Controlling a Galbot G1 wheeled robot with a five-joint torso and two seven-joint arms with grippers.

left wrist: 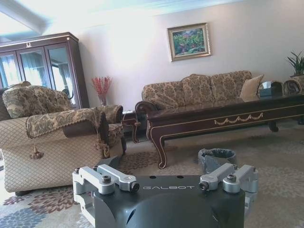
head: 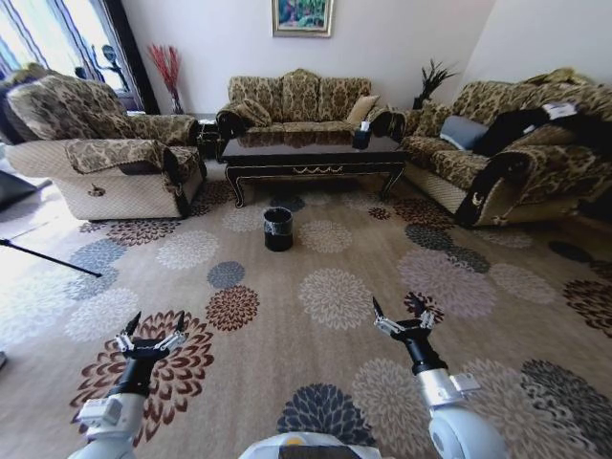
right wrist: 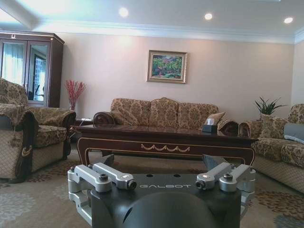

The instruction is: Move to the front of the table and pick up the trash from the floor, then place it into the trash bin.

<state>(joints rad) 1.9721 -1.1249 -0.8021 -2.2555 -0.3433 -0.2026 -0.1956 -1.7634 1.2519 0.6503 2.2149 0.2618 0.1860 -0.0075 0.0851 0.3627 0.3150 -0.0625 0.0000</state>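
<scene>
Patterned sofas (head: 298, 98) ring a floral carpet (head: 335, 296) beneath a framed painting (head: 302, 16).

Glossy near-black table (head: 311, 153) with gold scroll trim, black trash bin (head: 278, 229) with what looks like a greyish liner, tan carpet (head: 316, 316) strewn with brown, grey-blue and cream flower medallions, and beige-and-brown paisley sofas (head: 296, 100) left, right and far.

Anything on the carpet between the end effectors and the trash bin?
Nothing visible. The left end effector and right end effector hang open over bare patterned carpet. The trash bin stands further ahead, just in front of the table, with open floor between.
</scene>
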